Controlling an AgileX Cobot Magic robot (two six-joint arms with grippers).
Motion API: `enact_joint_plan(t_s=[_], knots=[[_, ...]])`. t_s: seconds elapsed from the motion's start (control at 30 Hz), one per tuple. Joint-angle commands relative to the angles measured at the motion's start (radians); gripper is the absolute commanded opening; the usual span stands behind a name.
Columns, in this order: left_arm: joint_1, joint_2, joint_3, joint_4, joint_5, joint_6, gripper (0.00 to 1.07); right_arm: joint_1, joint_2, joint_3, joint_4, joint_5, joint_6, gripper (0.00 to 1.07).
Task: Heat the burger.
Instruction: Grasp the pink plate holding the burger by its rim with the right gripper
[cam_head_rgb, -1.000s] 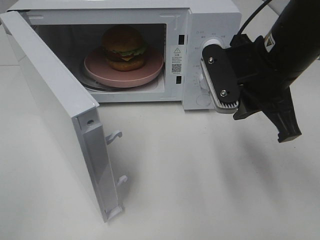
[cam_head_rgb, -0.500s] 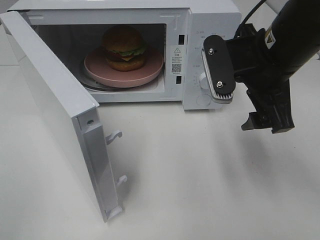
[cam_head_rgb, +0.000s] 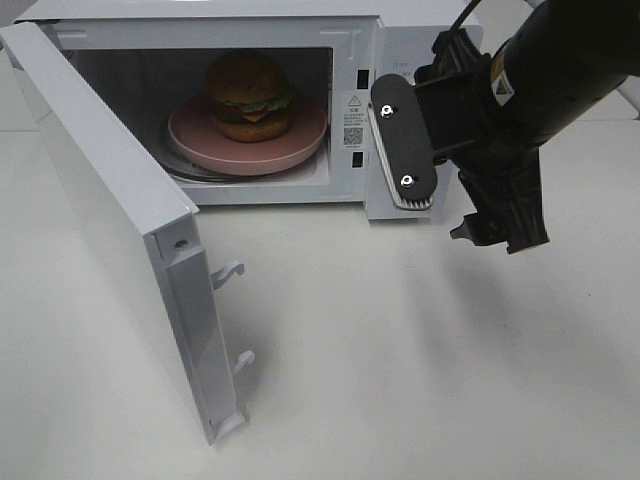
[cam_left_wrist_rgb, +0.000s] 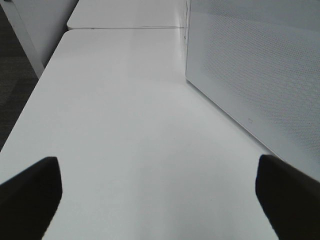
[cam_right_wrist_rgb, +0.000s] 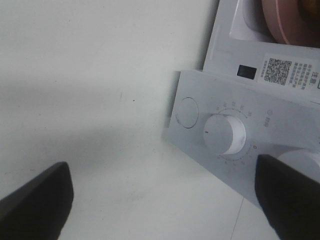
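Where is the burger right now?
In the high view, the burger sits on the pink plate inside the microwave, left of centre near the top, with the door swung open on its left.

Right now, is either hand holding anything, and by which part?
Nothing is held. The right hand is open before the dial; the left hand is open over the table. The burger sits untouched inside the microwave.

Microwave (cam_head_rgb: 285, 195) front frame: sticker (cam_right_wrist_rgb: 290, 73) with QR code (cam_right_wrist_rgb: 273, 70) and warning triangle (cam_head_rgb: 353, 100). Small print and dial (cam_right_wrist_rgb: 223, 135) markings illegible.
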Motion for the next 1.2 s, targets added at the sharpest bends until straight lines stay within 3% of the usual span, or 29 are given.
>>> enact_joint_plan(t_s=[0.03, 0.27, 1.2], knots=[[0.0, -0.019, 0.002, 0.002, -0.009, -0.002, 0.98, 0.003, 0.021, -0.004, -0.018, -0.038, 0.012, 0.94], [0.0, -0.019, 0.002, 0.002, -0.009, -0.002, 0.98, 0.014, 0.052, -0.011, -0.06, -0.12, 0.031, 0.94], [0.0, -0.019, 0.002, 0.002, -0.009, -0.002, 0.98, 0.024, 0.351, -0.265, -0.073, -0.247, 0.049, 0.88]])
